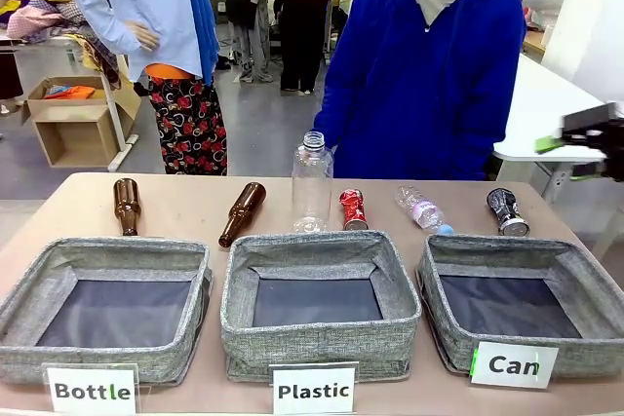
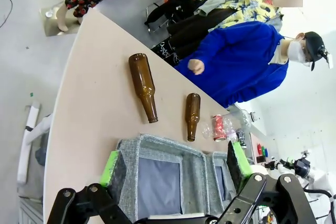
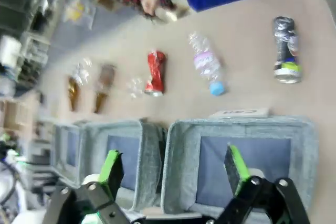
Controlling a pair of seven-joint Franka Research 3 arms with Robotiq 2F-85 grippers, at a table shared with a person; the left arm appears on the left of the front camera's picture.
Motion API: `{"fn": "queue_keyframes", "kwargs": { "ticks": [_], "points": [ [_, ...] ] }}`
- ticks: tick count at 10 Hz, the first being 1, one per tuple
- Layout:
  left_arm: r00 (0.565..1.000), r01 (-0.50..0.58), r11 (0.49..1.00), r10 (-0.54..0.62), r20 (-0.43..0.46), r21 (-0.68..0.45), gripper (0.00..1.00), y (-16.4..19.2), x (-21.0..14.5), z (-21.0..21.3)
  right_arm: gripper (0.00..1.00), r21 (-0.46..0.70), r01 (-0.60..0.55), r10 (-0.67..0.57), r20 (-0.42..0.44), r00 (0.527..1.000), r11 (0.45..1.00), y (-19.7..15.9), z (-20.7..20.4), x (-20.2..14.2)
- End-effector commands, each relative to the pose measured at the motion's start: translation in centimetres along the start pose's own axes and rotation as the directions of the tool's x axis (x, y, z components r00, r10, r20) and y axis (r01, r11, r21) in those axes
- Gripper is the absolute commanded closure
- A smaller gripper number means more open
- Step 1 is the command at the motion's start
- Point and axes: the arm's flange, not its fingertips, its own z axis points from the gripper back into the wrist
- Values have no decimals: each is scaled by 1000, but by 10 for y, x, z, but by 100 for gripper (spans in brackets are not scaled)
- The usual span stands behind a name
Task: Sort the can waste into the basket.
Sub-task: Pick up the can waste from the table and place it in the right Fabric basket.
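Observation:
The shiny red can (image 1: 353, 209) lies on the table behind the middle basket. To its right, the black and silver can (image 1: 507, 211) lies behind the grey "Can" basket (image 1: 444, 323). My right gripper (image 1: 567, 157) hovers high at the right edge, beyond the table's far right corner. In its wrist view it (image 3: 173, 165) stands open and empty above the "Can" basket (image 3: 181, 145), with the red can (image 3: 155, 72) and the black can (image 3: 285, 51) beyond. My left gripper (image 2: 174, 163) is open and empty over the left basket (image 2: 128, 153), with the red can (image 2: 219, 128) farther off.
Grey baskets labelled "Bottle" (image 1: 29, 289) and "Plastic" (image 1: 322, 333) stand left of the "Can" basket. Two brown glass bottles (image 1: 127, 205) (image 1: 242, 213), an upright clear plastic bottle (image 1: 312, 182) and a crushed one (image 1: 422, 209) share the far row. A person in blue (image 1: 429, 65) stands behind.

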Motion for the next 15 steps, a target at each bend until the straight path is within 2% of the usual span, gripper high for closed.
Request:
{"fn": "queue_keyframes", "kwargs": {
  "ticks": [1,3,5,8,10,11,12,15],
  "points": [
    [1000,11,1000,-11,17,-24,0,1,3,0,0,-120,-97,86,-93,992,988,33,-37,19],
    [1000,11,1000,-11,17,-24,0,1,3,0,0,-179,-209,180,-166,970,961,70,-80,28],
    [1000,11,1000,-11,17,-24,0,1,3,0,0,-180,-288,236,-265,935,941,96,-123,32],
    [1000,11,1000,-11,17,-24,0,1,3,0,0,-156,-334,276,-308,910,930,117,-183,27],
    [1000,11,1000,-11,17,-24,0,1,3,0,0,-197,-360,283,-335,899,912,120,-221,26],
    [1000,11,1000,-11,17,-24,0,1,3,0,0,-220,-339,273,-282,920,914,124,-211,22],
    [1000,11,1000,-11,17,-24,0,1,3,0,0,-140,-365,300,-344,890,921,114,-206,17],
    [1000,11,1000,-11,17,-24,0,1,3,0,0,-204,-376,296,-335,895,904,115,-230,19]
  ]
}}
